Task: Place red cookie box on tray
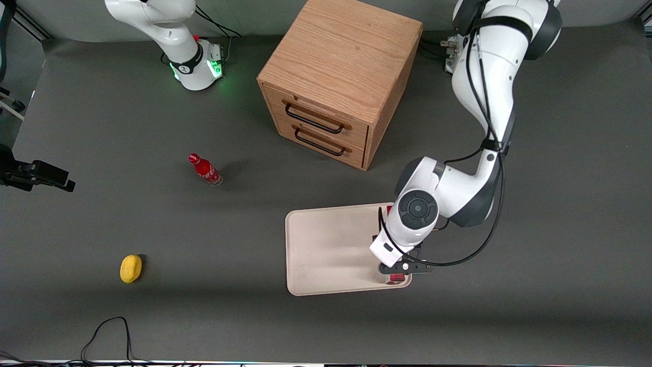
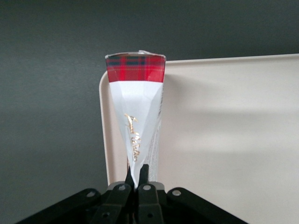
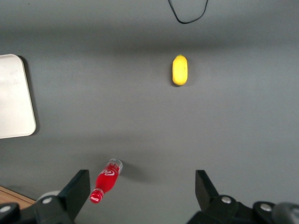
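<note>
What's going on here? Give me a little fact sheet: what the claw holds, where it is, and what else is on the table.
claw: shut on the red cookie box, over the tray's edge toward the working arm's end
red cookie box: pinched near its middle, above the tray's rim
tray: cream-white, in front of the wooden cabinet
wooden cabinet: two drawers, both closed
red bottle: on the table, toward the parked arm's end
yellow object: on the table, nearer the front camera than the bottle
</note>
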`<state>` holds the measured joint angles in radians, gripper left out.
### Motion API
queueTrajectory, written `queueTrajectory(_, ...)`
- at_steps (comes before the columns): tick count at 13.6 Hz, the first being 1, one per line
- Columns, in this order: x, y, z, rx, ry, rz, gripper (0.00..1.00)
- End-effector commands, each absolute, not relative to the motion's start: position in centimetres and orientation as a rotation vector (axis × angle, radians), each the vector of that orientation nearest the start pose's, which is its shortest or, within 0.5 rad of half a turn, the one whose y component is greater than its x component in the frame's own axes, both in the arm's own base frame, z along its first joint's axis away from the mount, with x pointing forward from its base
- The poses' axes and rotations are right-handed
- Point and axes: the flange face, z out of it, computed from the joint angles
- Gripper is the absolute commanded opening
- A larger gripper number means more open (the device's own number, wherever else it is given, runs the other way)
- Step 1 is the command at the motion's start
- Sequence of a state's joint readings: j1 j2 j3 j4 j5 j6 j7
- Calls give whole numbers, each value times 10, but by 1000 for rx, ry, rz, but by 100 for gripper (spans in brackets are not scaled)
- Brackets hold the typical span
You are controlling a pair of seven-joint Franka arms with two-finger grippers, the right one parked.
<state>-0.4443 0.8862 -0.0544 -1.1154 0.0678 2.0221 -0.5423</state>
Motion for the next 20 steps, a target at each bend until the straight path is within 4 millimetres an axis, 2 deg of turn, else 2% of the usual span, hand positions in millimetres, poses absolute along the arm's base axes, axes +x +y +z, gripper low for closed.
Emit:
queueTrajectory(1, 685, -352, 275, -3124, -58, -70, 0)
queueTrajectory(4, 684, -352, 272, -3123, -70, -62, 0)
queueTrajectory(5, 684, -353, 272, -3122, -67, -63, 36)
queueTrajectory(6, 683, -352, 270, -3110, -56, -65, 99)
queueTrajectory(9, 683, -349, 281, -3098, -80, -68, 100)
queueTrajectory(10, 684, -345, 298, -3097, -87, -81, 100)
queueTrajectory(12, 673, -339, 361, -3077, -96, -29, 100)
queueTrajectory(13, 663, -334, 403, -3070, -91, -23, 100)
queueTrajectory(15, 646, -309, 476, -3066, -119, -13, 100)
queueTrajectory(17, 631, -276, 530, -3060, -108, 10, 100)
queueTrajectory(18, 625, -257, 545, -3053, -84, 37, 100)
queueTrajectory(20, 615, -200, 565, -3049, -35, 63, 100)
